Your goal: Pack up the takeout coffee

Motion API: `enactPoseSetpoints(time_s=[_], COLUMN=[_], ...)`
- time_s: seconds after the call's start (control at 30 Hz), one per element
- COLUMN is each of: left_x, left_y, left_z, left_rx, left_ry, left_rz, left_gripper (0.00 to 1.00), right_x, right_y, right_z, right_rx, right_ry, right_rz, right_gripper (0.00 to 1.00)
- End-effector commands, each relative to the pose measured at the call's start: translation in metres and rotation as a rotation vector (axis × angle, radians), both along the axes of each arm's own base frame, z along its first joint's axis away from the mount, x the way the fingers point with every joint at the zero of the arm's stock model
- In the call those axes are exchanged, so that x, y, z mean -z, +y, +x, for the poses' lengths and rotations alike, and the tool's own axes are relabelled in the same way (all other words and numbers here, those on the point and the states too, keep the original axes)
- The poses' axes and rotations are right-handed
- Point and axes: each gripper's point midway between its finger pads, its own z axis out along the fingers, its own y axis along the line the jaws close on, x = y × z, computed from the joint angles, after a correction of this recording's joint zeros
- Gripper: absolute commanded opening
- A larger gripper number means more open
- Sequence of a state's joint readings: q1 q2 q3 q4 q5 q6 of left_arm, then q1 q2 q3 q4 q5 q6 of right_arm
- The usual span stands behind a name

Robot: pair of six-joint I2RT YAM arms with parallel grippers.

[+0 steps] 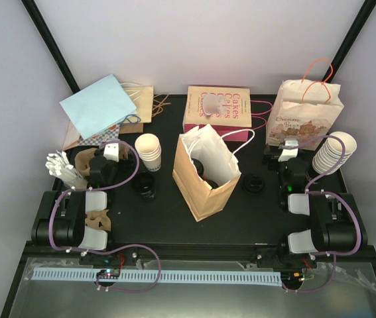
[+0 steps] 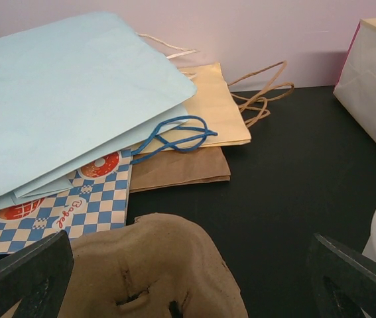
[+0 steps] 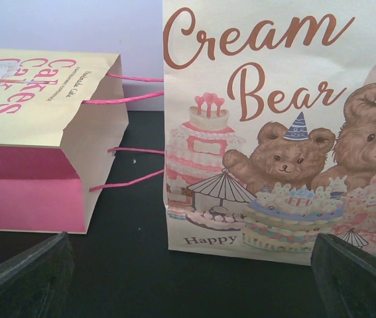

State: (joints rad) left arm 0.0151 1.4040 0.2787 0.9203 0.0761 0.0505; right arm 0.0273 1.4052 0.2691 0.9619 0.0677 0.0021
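Note:
No single cream cup shows on its own. An open brown paper bag [image 1: 204, 189] stands mid-table; a dark round shape [image 1: 196, 167] lies inside it and I cannot tell what it is. Black lids sit left [image 1: 146, 186] and right [image 1: 254, 184] of the bag. My left gripper [image 1: 111, 151] is open over the brown pulp carrier [image 2: 154, 265], its fingers [image 2: 28, 278] wide apart on either side. My right gripper [image 1: 288, 147] is open and empty, its fingers [image 3: 357, 275] facing the Cream Bear bag [image 3: 274, 132].
Stacks of nested cream cups stand at the left [image 1: 149, 151] and the right [image 1: 333, 154]. Flat blue, checked and brown bags [image 2: 75, 106] lie at the back left. A Cakes bag [image 3: 42, 132] lies at the back centre. White cutlery [image 1: 65, 167] is at the left edge.

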Motion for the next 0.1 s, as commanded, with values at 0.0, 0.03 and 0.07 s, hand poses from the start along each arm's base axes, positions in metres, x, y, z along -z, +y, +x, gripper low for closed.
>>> enactPoseSetpoints(time_s=[0.0,0.03,0.07], left_x=[-0.022,-0.0225,-0.0225], left_y=[-0.0061,-0.0062,-0.0058], left_z=[0.008,0.0079,0.0079], left_rx=[0.029,0.03,0.029], left_ry=[-0.062,-0.064,-0.064], left_rz=[0.012,0.012,0.012], left_gripper=[0.99,0.99,0.99], right_x=[-0.0206,-0.0206,-0.0208], right_y=[-0.0018,-0.0018,-0.0019], right_z=[0.0053,0.0053,0.0053], right_rx=[0.005,0.005,0.006], right_ry=[-0.072,-0.072,-0.073], right_rz=[0.008,0.008,0.007], right_gripper=[1.0,1.0,1.0])
